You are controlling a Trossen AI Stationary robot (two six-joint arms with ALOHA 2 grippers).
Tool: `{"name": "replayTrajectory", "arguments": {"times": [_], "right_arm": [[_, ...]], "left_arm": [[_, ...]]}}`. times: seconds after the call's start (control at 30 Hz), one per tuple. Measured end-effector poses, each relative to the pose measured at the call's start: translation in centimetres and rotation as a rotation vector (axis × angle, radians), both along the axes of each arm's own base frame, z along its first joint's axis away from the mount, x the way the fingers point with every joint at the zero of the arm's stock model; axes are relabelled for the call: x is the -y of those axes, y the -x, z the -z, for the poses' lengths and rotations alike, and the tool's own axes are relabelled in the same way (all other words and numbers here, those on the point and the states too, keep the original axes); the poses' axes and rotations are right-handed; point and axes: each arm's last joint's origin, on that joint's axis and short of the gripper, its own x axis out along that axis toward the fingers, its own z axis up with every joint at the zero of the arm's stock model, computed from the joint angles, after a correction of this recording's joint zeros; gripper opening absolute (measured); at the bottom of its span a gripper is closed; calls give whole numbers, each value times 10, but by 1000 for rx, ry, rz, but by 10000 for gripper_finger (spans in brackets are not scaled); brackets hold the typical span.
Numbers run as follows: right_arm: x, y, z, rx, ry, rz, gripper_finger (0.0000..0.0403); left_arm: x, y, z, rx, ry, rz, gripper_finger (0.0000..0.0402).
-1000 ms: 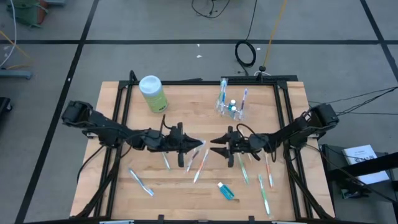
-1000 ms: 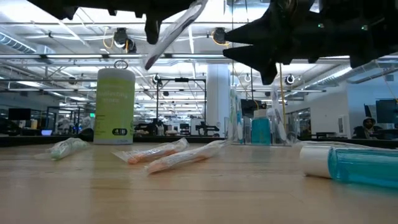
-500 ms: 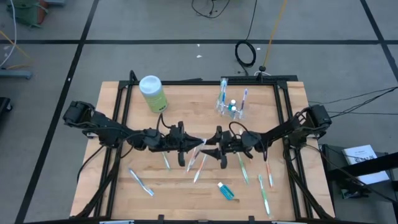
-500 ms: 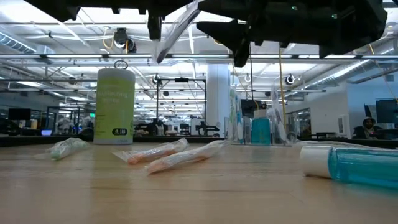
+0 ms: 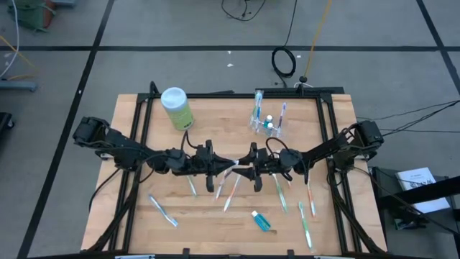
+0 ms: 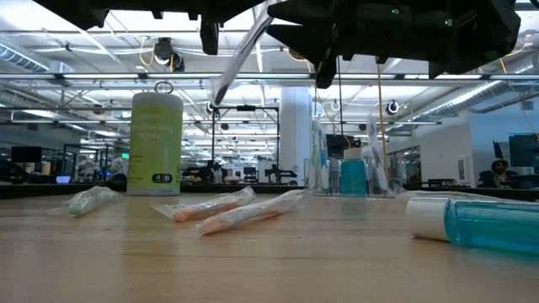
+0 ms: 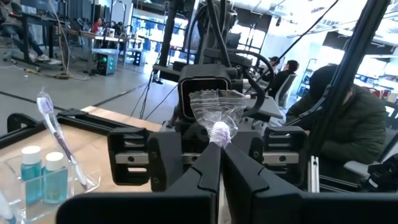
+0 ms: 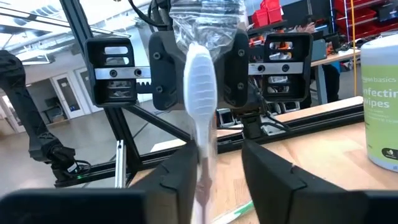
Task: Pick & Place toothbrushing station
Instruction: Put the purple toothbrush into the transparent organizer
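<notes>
- The left gripper hangs above the middle of the wooden counter, its jaws pressed together on one end of a slim white toothbrush in clear plastic wrap.
- The wrapped toothbrush juts forward out of those jaws, clear of the counter, its other end hanging free below both grippers.
- The right gripper faces the left one, tips nearly meeting; its jaws stand partly open on either side of the toothbrush, and I cannot tell whether they touch it.
- Beyond both jaws stands a small clear plastic cup holding upright toothbrushes.
- Other wrapped toothbrushes lie flat below the jaws.
</notes>
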Motion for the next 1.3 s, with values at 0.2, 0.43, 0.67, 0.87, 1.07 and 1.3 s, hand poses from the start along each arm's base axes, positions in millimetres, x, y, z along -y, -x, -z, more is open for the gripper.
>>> {"name": "replayTrajectory", "arguments": {"times": [0.2,0.43,0.67,0.87,1.07,1.3], "right_arm": [[0,0,0,-3,6,-3,58],[-2,0,2,-17,39,-52,10],[-1,0,5,-45,42,-46,21],[-1,0,7,-66,50,-42,9],[6,-2,11,-108,56,-21,12],[18,9,2,-169,75,10,12]], "left_arm": [[0,0,0,-2,4,-1,10],[0,0,4,-40,-4,4,10],[0,0,5,-55,-72,-1,14],[-1,-1,9,-101,-98,-5,71],[-1,-1,11,-121,-101,-5,150],[-2,-1,15,-158,-109,-5,204]]}}
